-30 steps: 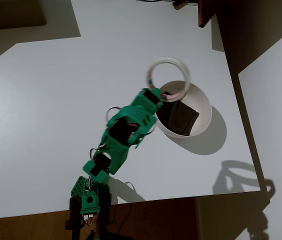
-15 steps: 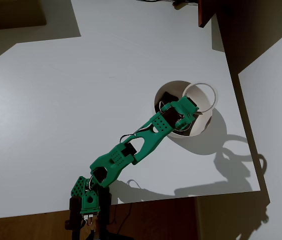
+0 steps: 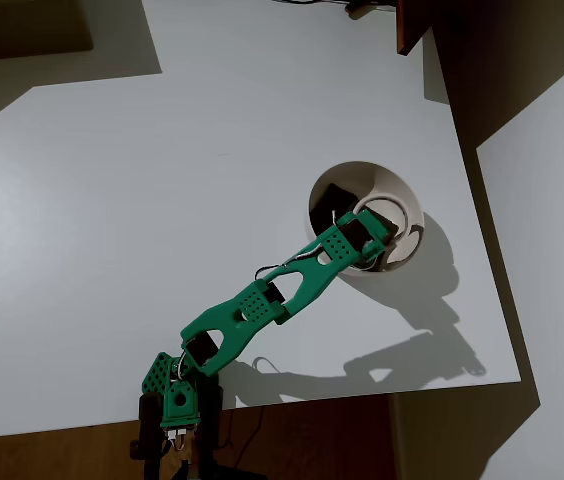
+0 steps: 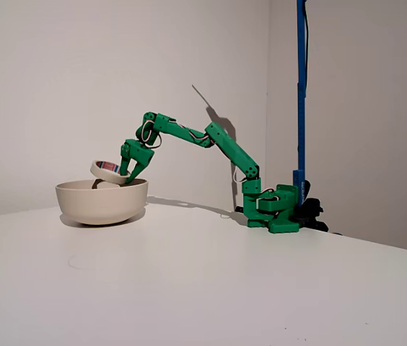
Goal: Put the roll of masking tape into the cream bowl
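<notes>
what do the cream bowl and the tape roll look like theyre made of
Round cream bowl: likely ceramic or matte plastic; smooth, even wall with soft shading, no sharp glare. Off-white roll of masking tape: looks like paper tape, a dull pale ring with reddish print on its inner core, held tilted at the bowl's rim by the green gripper.

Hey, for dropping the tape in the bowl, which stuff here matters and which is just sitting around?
Part of the job:
tape roll, held by the tool at the bowl's rim
cream bowl

Just there:
dark brown pieces inside the bowl
blue pole behind the arm's base
white table
</notes>
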